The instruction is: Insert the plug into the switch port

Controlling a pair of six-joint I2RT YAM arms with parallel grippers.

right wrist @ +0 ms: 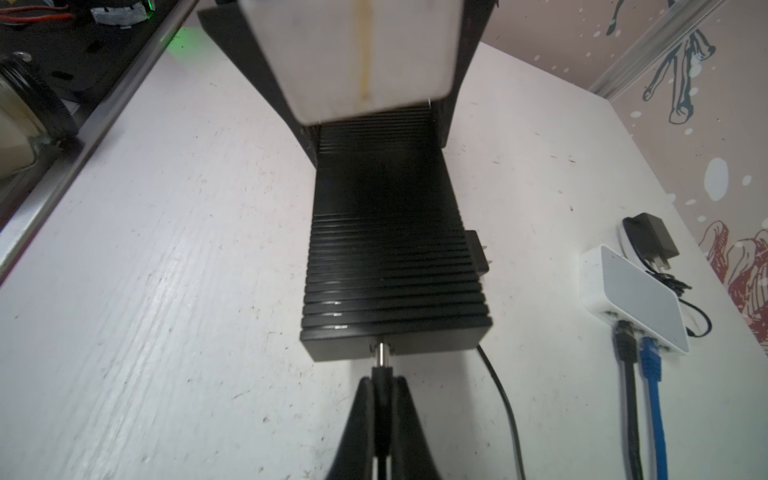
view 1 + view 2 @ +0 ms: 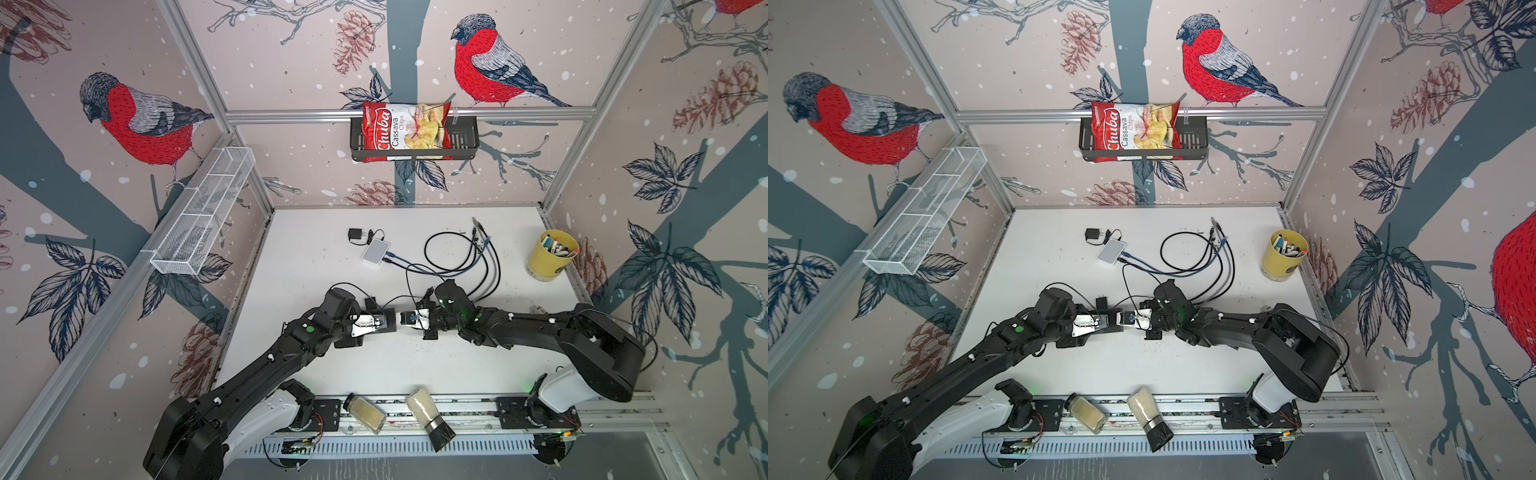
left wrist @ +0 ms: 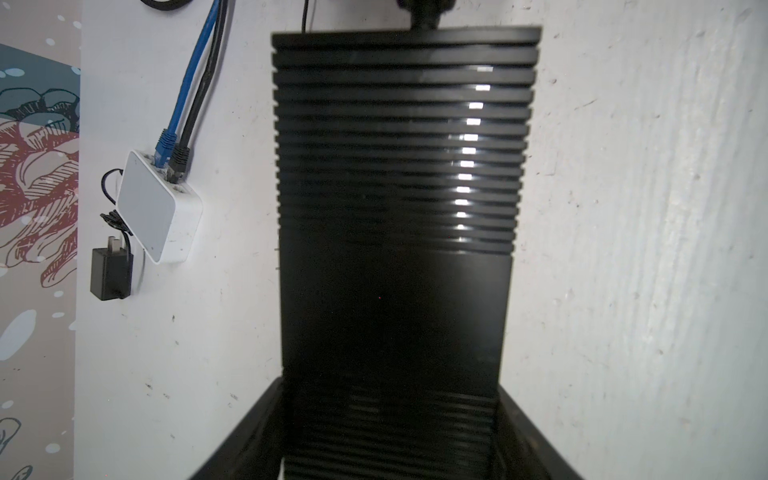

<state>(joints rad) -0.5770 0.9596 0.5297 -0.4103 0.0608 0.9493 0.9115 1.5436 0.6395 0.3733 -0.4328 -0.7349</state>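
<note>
The switch [image 3: 395, 208] is a black ribbed box held above the white table, seen in both top views [image 2: 387, 322] [image 2: 1112, 322]. My left gripper [image 3: 390, 415] is shut on its sides at one end, one finger [image 3: 249, 428] on each flank. My right gripper [image 1: 381, 388] faces the opposite end and is shut on the black barrel plug [image 1: 381, 374]. The plug's silver tip [image 1: 381, 352] sits in the round port in the switch's [image 1: 395, 270] end face, with a short length of metal showing. Its thin black cable [image 1: 503, 399] trails away over the table.
A white network box [image 2: 376, 251] with blue and black cables plugged in lies further back, next to a black wall adapter [image 2: 355, 235]. Another adapter [image 1: 478, 253] lies beside the switch. Cable loops [image 2: 461, 253], a yellow pen cup [image 2: 552, 253] and two jars [image 2: 430, 417] on the front rail stand around.
</note>
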